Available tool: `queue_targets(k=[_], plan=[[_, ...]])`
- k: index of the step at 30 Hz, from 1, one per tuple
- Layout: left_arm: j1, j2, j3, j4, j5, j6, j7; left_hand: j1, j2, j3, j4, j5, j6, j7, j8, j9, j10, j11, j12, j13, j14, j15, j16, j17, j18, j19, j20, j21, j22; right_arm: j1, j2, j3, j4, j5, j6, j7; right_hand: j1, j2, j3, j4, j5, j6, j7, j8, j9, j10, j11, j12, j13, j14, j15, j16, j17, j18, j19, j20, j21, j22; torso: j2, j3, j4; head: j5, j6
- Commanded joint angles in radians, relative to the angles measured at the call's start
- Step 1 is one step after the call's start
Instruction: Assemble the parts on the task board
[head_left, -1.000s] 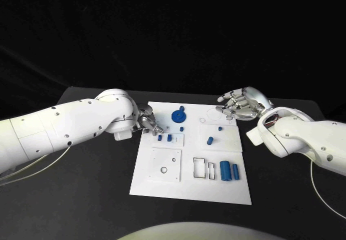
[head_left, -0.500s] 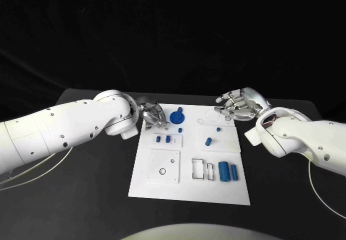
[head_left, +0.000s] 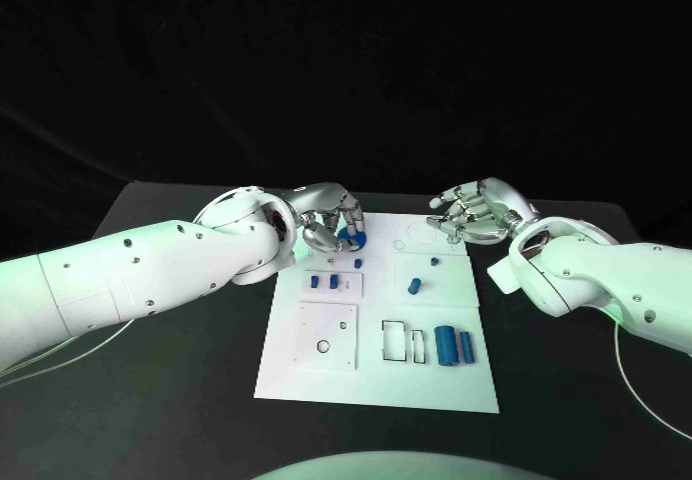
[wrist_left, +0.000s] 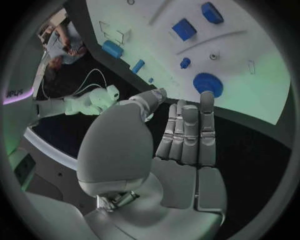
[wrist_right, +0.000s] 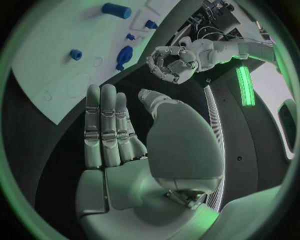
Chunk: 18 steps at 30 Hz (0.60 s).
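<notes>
Gear (head_left: 355, 238) lies just beyond left hand (head_left: 326, 218), fingers curved, holding nothing.

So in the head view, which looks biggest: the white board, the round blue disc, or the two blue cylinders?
1. task board
2. the pair of blue cylinders
3. the round blue disc; the left hand partly covers the disc.

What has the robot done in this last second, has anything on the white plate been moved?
The left hand has travelled from the task board's left edge toward its far end and now hovers open over the blue gear, holding nothing. The right hand stayed by the far right corner, empty. The blue parts, such as the two cylinders, lie where they were.
</notes>
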Motion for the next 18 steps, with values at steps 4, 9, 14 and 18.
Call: queue_targets(k=[4,9,14,18], plan=[[-0.008,0.036,-0.006,-0.04,-0.255,0.044,0.068,-0.023,0.003,-0.008,-0.03,-0.052,0.019,-0.005,-0.031,-0.032,-0.008,-0.004,-0.044,-0.049,0.018,-0.009,0.043,0.007,0.013,0.03,-0.01,0.046,0.035,-0.001,0.002,0.0,0.003,-0.01,0.009,0.01,-0.008,0.002,-0.002,-0.006,0.005,-0.005,0.002,0.005,0.001,-0.004,0.001,-0.006,-0.001,0.002,0.002,-0.004,0.001,0.004,0.006,0.0,-0.004,-0.001,0.002,0.0005,-0.0014,-0.001,0.003],[-0.013,0.058,-0.009,-0.067,-0.305,0.096,0.059,-0.033,0.005,-0.019,-0.038,-0.06,0.04,-0.005,-0.035,-0.04,-0.002,-0.005,-0.056,-0.066,0.028,-0.012,0.062,0.007,0.007,0.05,-0.013,0.081,0.057,-0.001,0.003,0.0,0.004,-0.01,0.009,0.009,-0.008,0.002,-0.002,-0.006,0.005,-0.005,0.002,0.005,0.001,-0.004,0.001,-0.006,-0.001,0.002,0.002,-0.004,0.001,0.004,0.006,0.0,-0.004,-0.001,0.003,0.0012,-0.0021,-0.002,0.003],[-0.015,0.077,-0.011,-0.092,-0.327,0.132,0.052,-0.033,0.009,-0.017,-0.043,-0.052,0.052,-0.003,-0.039,-0.047,0.005,-0.004,-0.064,-0.077,0.039,-0.011,0.079,0.015,0.003,0.062,-0.014,0.103,0.071,-0.001,0.004,0.0,0.003,-0.011,0.008,0.009,-0.008,0.002,-0.002,-0.006,0.005,-0.005,0.002,0.005,0.001,-0.004,0.001,-0.006,-0.001,0.002,0.002,-0.004,0.001,0.004,0.006,0.0,-0.004,-0.001,0.002,0.0014,-0.0007,-0.005,0.001],[-0.017,0.09,-0.011,-0.107,-0.336,0.142,0.05,-0.034,0.011,-0.013,-0.046,-0.045,0.061,-0.001,-0.042,-0.051,0.012,-0.003,-0.07,-0.086,0.049,-0.01,0.092,0.023,0.0,0.072,-0.013,0.12,0.081,-0.001,0.005,0.0,0.003,-0.011,0.007,0.01,-0.006,0.002,-0.001,-0.008,0.006,-0.006,0.002,0.005,0.0,-0.004,0.002,-0.007,-0.003,0.001,0.002,-0.006,0.003,0.004,0.006,0.0,-0.005,-0.003,0.001,0.0008,0.0005,-0.006,-0.001]])
